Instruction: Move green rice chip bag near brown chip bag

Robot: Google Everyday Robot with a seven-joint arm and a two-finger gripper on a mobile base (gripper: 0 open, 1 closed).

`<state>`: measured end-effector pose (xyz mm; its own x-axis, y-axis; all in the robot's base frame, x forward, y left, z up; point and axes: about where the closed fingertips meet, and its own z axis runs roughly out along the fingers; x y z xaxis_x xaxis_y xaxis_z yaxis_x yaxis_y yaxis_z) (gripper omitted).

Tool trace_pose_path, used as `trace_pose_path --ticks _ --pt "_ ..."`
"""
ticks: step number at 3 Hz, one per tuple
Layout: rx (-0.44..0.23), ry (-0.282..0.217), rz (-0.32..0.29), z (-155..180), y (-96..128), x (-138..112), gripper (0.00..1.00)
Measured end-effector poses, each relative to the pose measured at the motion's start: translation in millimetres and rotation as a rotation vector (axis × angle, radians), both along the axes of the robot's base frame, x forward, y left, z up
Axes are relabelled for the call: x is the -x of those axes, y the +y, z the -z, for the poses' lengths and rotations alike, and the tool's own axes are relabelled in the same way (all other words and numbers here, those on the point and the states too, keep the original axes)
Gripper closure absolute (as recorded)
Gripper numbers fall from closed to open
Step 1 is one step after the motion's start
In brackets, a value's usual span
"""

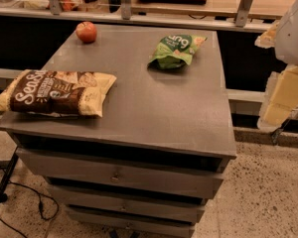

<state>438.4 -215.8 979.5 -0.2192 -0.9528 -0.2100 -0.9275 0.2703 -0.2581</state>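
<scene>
In the camera view, the green bag [176, 51] lay crumpled on the far right part of the grey counter [154, 108], its logo side up. The hand [283, 100] hung at the picture's right edge, out past the counter's right side and over the floor. It touched nothing, and it was fully open. The green bag sat well apart from the hand, to its left and farther back, with bare counter and the counter's edge between them.

The brown bag [57, 93] lay flat at the near left, its white lettering up and its pale left end hanging over the counter's left edge. It was well apart from the green bag. An apple [86, 31] stood near the far left corner. Drawers [119, 175] filled the front below the top, and a dark cable [25, 202] trailed on the floor at the lower left.
</scene>
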Motion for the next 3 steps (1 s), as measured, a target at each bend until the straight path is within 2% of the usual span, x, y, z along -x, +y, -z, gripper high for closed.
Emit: trace_pose_path --ticks 1,2,3 --pt "0.0 -0.012 -0.002 -2.3 0.9 -2.4 0.0" --pt "-0.108 -0.042 0.01 -5.5 9.6 -26.4 0.0" --pt "-0.337 -0.094 0.066 -11.0 25.2 -83.5 0.0"
